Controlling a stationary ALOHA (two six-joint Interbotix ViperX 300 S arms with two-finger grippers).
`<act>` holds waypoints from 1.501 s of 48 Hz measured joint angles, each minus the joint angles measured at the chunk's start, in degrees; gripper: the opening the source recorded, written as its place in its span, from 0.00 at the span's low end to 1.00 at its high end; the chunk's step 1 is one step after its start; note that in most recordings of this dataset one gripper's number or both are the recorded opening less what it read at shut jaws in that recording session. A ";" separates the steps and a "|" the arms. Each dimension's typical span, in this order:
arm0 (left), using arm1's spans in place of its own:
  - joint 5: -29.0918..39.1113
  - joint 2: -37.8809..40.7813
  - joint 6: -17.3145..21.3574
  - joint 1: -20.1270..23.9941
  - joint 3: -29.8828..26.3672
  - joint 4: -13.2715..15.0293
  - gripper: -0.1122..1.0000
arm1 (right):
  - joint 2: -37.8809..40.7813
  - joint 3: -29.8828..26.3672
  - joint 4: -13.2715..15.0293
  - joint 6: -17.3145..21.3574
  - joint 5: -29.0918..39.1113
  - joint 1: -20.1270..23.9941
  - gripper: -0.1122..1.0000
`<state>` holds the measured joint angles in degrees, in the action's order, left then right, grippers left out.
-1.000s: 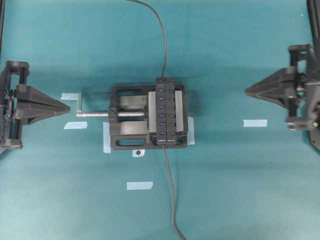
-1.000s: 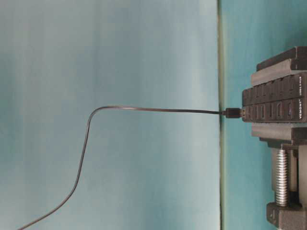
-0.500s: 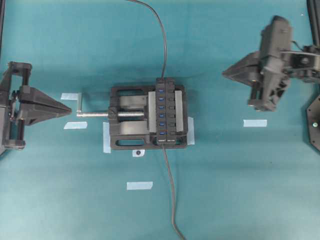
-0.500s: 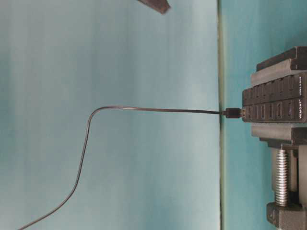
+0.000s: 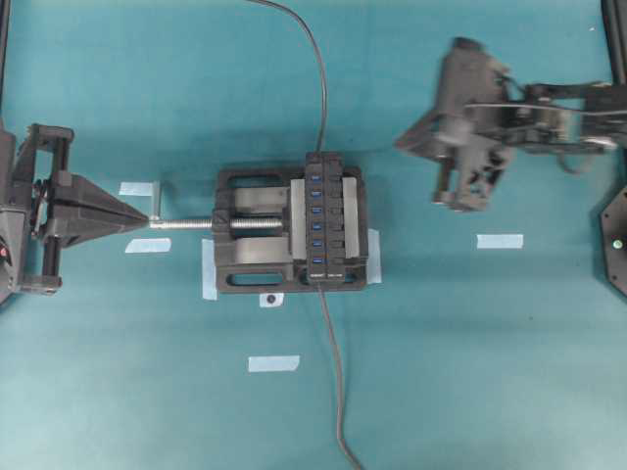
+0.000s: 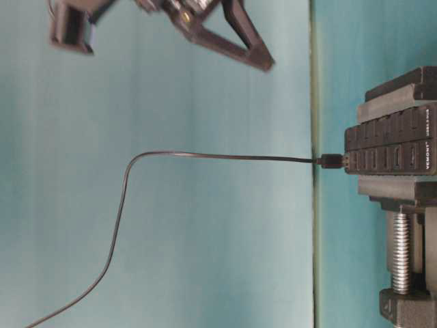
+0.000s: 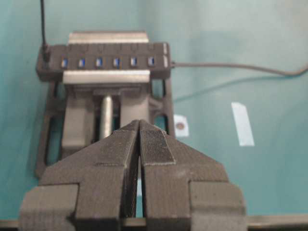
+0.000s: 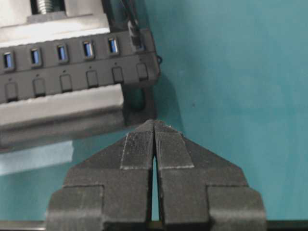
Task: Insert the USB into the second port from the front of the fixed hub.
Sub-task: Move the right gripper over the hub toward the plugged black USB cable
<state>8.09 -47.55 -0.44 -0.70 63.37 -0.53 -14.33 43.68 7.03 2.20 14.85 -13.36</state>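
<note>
Both the left pincer (image 7: 139,126) and right pincer (image 8: 154,126) are closed, empty; the USB (image 6: 332,161) looks light and stiff, best gripped by its plug body, not its limp cable

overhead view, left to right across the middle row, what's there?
left gripper → silver screw handle → black vise → fixed hub → right gripper, higher in the picture → blue tape strip
</note>
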 measured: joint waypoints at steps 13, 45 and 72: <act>0.70 -0.26 -0.09 0.00 0.00 0.00 0.10 | 7.47 -5.10 0.00 0.00 -0.44 0.00 0.10; 4.48 -0.97 0.00 -0.09 0.00 0.09 0.10 | 14.77 -10.55 0.00 0.00 0.53 1.14 0.10; 4.48 -1.58 0.00 -0.09 0.00 0.00 0.10 | 15.12 -11.16 0.00 -0.09 1.14 1.23 0.10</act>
<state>12.57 -49.13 -0.44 -0.79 63.37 -0.53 0.79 32.52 7.03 2.11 16.00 -12.13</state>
